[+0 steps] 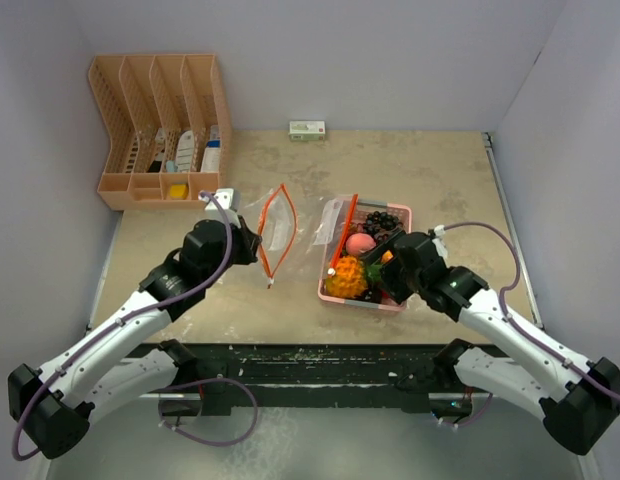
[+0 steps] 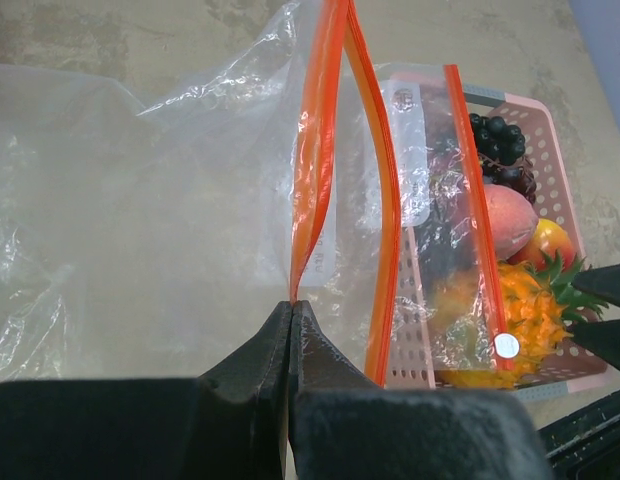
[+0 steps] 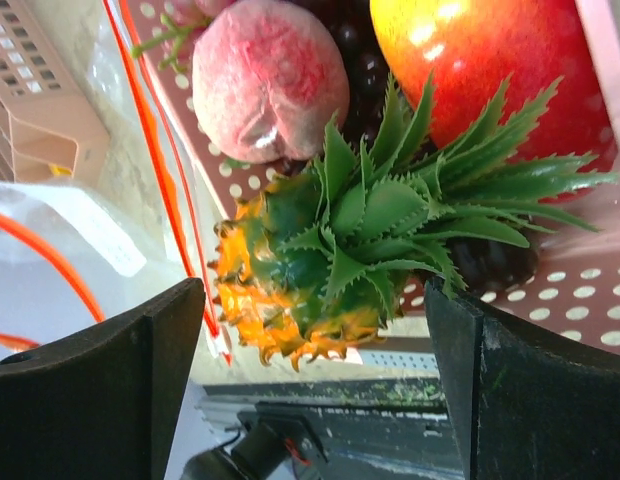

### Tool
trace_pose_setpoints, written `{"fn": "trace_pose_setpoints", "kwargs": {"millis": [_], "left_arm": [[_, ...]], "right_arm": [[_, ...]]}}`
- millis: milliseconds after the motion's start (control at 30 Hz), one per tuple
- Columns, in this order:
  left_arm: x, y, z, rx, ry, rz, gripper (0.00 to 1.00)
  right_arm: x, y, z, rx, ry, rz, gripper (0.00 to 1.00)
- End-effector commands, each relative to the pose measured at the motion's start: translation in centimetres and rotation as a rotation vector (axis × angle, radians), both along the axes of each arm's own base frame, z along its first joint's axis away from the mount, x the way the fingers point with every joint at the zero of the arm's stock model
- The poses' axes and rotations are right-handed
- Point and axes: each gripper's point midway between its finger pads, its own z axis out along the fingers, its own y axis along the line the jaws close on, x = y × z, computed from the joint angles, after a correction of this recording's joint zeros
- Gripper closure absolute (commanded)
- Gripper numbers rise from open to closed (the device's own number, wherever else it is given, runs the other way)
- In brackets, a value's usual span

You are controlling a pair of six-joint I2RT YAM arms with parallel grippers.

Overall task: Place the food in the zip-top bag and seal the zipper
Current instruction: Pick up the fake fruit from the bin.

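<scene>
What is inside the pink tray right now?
The pink tray holds a pineapple, a peach, a red-orange fruit and dark grapes. Whatever lies beneath them is covered.

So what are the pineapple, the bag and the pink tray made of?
Pineapple: probably moulded plastic or rubber, since the stiff-looking leaves and orange body are glossy. Bag: thin clear plastic film, shiny and crinkled, with an orange zipper strip. Tray: looks like hard pink plastic, fairly matte, with neat rows of round holes.

Light bright, even, from above; shadows soft, weak. Small glare on zip-top bag [image 2: 140,200] film and on red fruit [image 3: 470,60]. Pineapple [image 3: 330,260] sharp. Left gripper [image 2: 292,312] close to lens, dark, little blurred. Top view sharp.
</scene>
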Motion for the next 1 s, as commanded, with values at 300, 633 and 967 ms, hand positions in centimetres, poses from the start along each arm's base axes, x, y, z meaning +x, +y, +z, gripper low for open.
{"fn": "trace_pose_setpoints", "kwargs": {"millis": [300,633,967], "left_arm": [[0.0,-0.1,3.2,-0.012,-0.058,-0.021,1.00],[0.0,0.0,2.1,0.006,-0.029,-0.021,1.00],[0.0,0.0,1.7,0.017,-0.009,-0.016,1.00]], "right_arm": [[3.5,-1.5,-2.9,-0.122,-0.043,-0.132,0.08],[3.7,-2.0,-4.4,-0.180,-0.050,-0.117,0.34],[4.1,-2.2,0.7,-0.193,-0.218,-0.040,1.00]]}}
